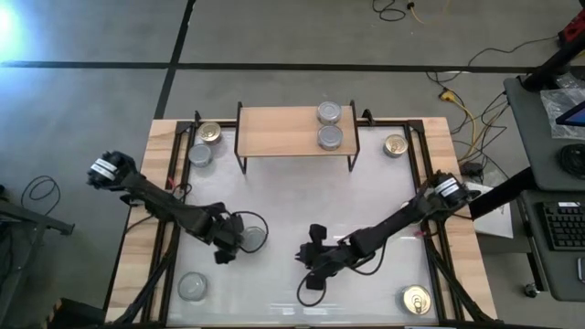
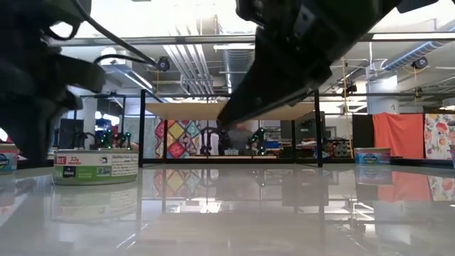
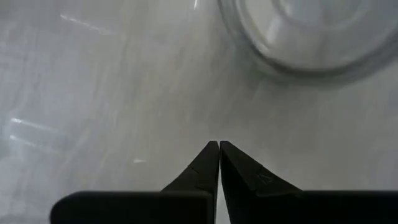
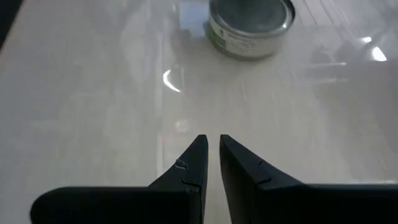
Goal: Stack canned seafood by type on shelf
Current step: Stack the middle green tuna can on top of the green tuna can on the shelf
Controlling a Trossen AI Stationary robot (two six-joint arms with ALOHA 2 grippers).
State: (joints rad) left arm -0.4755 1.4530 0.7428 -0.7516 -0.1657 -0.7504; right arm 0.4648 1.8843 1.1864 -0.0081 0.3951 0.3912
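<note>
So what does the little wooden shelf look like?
The shelf is a low rack at the table's far edge: a light wooden rectangular board on thin black legs. It stands level. Two silver-lidded tins sit on its right end, one behind the other. No tool touches it.

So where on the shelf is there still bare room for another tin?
The shelf is bare across its left and middle, from its left edge to the two silver tins on its right part. That right end is crowded. Both grippers, left and right, are low over the table's front-middle.
</note>
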